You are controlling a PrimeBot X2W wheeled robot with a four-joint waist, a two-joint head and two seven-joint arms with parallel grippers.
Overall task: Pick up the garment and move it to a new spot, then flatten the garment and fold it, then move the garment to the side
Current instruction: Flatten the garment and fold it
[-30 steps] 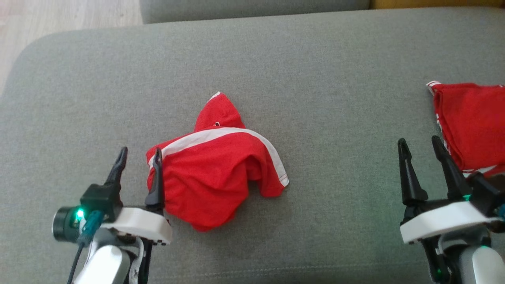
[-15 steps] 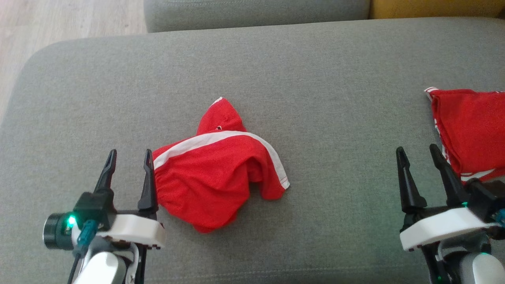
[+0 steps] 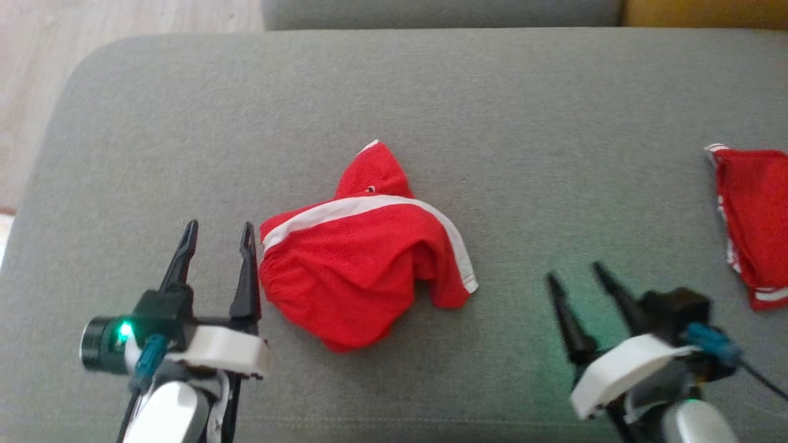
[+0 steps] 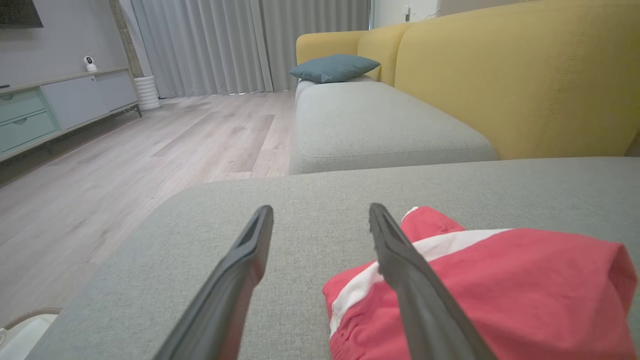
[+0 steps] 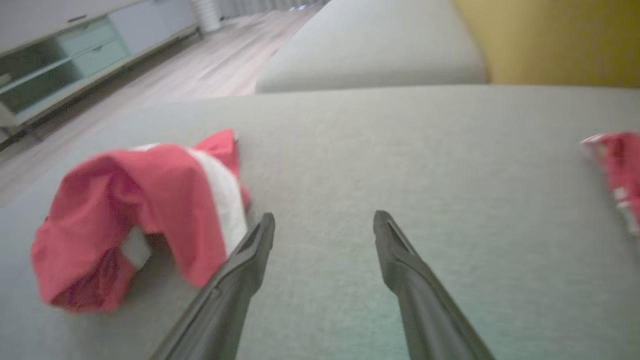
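- While both arms hover low over the grey cushion [image 3: 431, 92], the left gripper [image 3: 220, 224] sits nearest, at lower left. Its two dark fingers are spread wide and hold nothing. Its inner finger is just beside the garment's gathered edge; whether it touches cannot be told.
- The right gripper [image 3: 574, 271], at lower right and blurred, also has its fingers apart around nothing. It is above bare cushion, near the garment's right corner.
- The garment [image 3: 357, 271], red with a white stripe, lies crumpled in a loose heap mid-cushion, between the grippers.
- It looks thin, light and limp, likely to sag and bunch when lifted. The gathered edge by the left finger, or the striped corner on the right, seems the firmest place to pinch.
- Farther right, a second red cloth [image 3: 754, 209] lies well apart.
- Beyond the cushion is pale wood floor [image 3: 123, 24].
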